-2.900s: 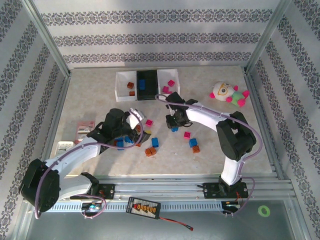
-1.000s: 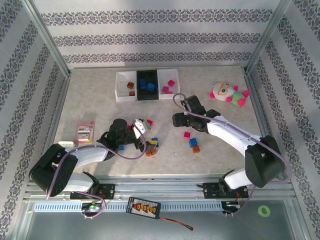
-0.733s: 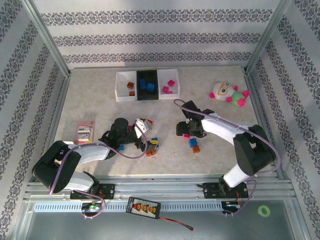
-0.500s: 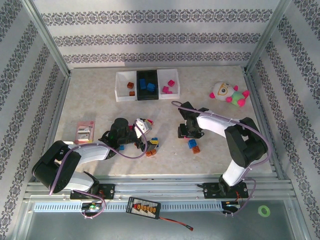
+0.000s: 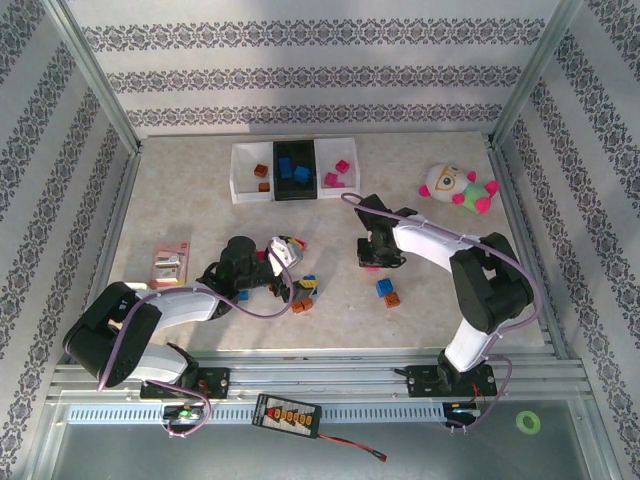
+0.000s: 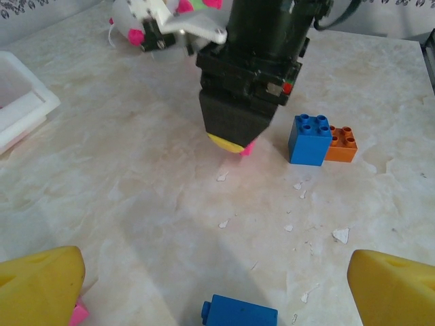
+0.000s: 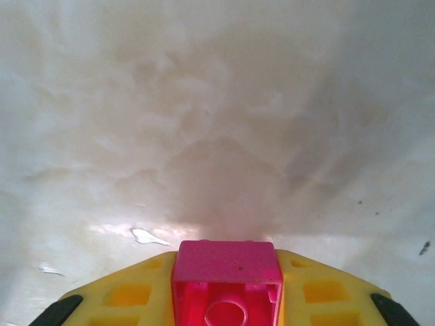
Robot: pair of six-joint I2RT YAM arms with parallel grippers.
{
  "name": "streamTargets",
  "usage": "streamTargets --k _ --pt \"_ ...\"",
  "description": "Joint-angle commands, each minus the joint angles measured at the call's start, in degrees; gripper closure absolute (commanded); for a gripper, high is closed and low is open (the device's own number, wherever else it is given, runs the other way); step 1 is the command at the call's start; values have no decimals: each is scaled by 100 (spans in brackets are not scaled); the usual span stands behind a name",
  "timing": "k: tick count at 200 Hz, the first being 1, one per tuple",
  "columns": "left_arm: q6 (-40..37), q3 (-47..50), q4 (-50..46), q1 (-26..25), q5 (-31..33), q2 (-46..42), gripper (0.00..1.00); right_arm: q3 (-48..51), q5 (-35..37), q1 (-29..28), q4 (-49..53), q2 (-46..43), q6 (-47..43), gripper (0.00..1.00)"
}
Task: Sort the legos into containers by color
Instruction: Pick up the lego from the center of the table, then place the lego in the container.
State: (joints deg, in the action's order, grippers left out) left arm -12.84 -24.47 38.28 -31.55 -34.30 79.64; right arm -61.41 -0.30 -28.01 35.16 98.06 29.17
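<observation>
My right gripper (image 5: 372, 260) is low over the table and shut on a magenta pink lego (image 7: 226, 277), gripped between its yellow fingers (image 7: 122, 295). In the left wrist view the same pink lego (image 6: 246, 149) peeks out under that gripper (image 6: 238, 132). My left gripper (image 6: 217, 292) is open, with a blue lego (image 6: 239, 314) lying between its wide-spread fingertips. Orange, blue and pink legos (image 5: 303, 293) cluster by my left gripper (image 5: 291, 275). A blue and an orange lego (image 5: 386, 291) lie right of centre. The containers stand at the back: white (image 5: 240, 172), black (image 5: 280, 187), white (image 5: 350, 152).
A plush toy (image 5: 455, 187) lies at the back right. A red-and-white packet (image 5: 172, 262) sits at the left. The left bin holds orange bricks, the black one blue bricks, the right one pink bricks. Metal frame posts border the table.
My right gripper came down from near the bins onto the pink lego on the table and closed on it. My left gripper lowered toward the brick cluster, then stayed nearly still.
</observation>
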Motion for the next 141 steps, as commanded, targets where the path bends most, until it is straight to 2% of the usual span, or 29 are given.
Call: streamTargets --k 1,35,67,116,141 --pt "245 83 386 -99 105 -89 1 -411 274 -47 -520 -266 -178 76" --pt "672 121 632 -104 252 -48 1 -1163 563 -5 -1584 144 -425 75" --pt "1321 196 674 -102 726 -121 1 -2123 765 100 -2388 1053 -749 74" --pt "1376 230 696 -99 779 -153 1 -3718 855 260 -2764 2494 -861 74" --pt "1355 249 735 -97 846 -143 1 -4209 908 285 -2743 2962 -964 73"
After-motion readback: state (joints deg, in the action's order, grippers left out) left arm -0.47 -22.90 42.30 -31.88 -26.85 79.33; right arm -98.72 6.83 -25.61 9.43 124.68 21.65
